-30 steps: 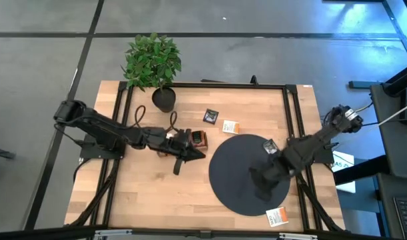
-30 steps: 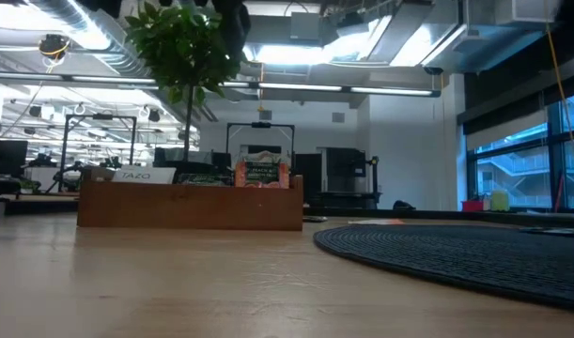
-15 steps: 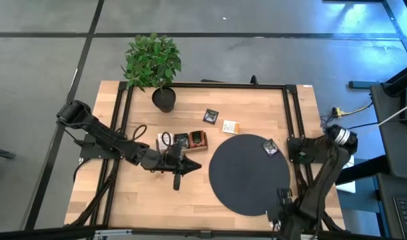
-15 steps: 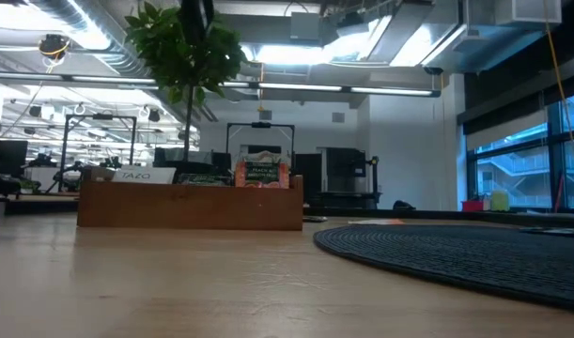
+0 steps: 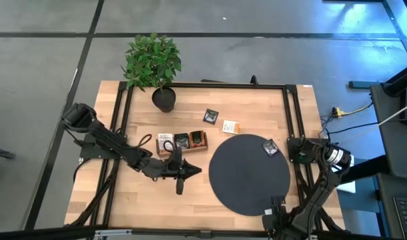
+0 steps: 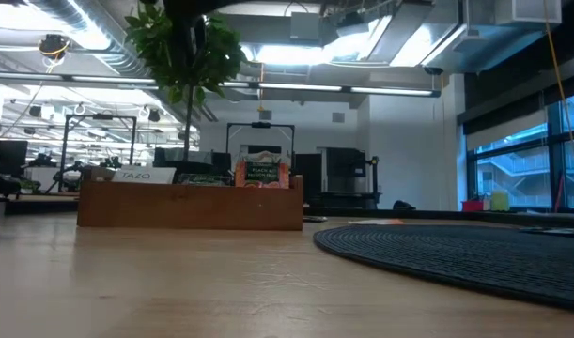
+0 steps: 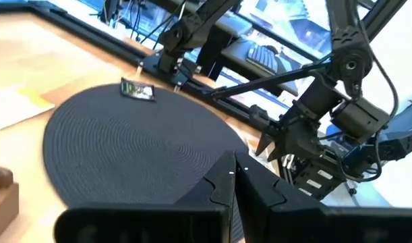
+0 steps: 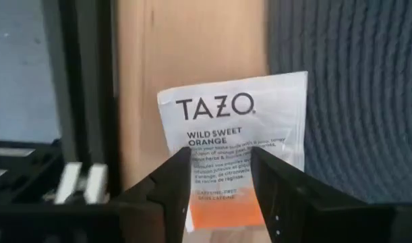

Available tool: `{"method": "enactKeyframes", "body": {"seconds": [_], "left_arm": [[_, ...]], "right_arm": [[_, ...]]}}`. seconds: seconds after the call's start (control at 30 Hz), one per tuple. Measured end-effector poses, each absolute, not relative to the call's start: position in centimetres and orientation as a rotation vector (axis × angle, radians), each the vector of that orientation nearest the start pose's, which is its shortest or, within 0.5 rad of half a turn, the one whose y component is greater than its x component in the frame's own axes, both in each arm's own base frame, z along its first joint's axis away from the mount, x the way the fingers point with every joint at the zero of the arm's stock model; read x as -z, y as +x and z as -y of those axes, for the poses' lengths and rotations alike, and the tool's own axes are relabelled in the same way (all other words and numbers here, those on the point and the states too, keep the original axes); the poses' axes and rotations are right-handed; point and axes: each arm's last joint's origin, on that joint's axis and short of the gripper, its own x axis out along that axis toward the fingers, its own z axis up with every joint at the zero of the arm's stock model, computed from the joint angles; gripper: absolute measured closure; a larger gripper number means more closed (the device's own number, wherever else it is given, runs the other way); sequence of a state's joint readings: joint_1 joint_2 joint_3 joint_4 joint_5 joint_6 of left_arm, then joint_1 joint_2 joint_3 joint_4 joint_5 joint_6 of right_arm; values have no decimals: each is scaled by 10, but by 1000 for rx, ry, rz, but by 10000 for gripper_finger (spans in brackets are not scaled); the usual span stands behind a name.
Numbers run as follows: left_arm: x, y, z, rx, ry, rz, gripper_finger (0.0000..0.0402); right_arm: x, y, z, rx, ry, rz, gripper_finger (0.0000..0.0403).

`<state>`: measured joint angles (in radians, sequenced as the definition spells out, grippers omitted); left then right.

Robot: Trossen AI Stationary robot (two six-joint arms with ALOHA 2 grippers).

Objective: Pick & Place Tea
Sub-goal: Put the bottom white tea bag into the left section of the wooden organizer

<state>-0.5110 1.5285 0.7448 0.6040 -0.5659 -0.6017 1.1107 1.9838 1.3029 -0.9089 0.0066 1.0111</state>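
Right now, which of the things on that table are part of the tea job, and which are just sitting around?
Part of the job:
- white Tazo sachet between the right gripper's open fingers
- dark sachet on the mat
- two loose sachets on the wood
- wooden tray holding sachets

Just lying about:
- potted plant
- black round mat

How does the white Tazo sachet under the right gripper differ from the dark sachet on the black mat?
The Wild Sweet Orange sachet is white with an orange band; the dark sachet is grey-black. The white one straddles the round mat edge, partly on wood, with the right gripper open over it; the dark one lies on the mat near its rim, no gripper near. Both lie flat.
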Motion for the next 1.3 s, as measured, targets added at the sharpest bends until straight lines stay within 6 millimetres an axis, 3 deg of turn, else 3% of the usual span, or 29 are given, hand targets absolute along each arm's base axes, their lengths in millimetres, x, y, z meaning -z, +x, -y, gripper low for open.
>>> {"method": "enactKeyframes", "body": {"seconds": [0.2,0.77,1.03,1.2,1.3], "left_arm": [[-211,286,143,-107,-536,-155,399],[-213,286,142,-101,-541,-146,399],[-213,286,142,-101,-541,-146,398],[-213,286,142,-100,-542,-145,399],[-215,287,142,-92,-557,-122,394]], "right_arm": [[-137,158,-317,-65,-128,-1554,266],[-134,161,-321,-83,-101,-1518,369],[-134,161,-321,-82,-99,-1519,390],[-141,160,-319,-86,-89,-1515,391],[-159,158,-315,-46,-99,-1522,392]]}}
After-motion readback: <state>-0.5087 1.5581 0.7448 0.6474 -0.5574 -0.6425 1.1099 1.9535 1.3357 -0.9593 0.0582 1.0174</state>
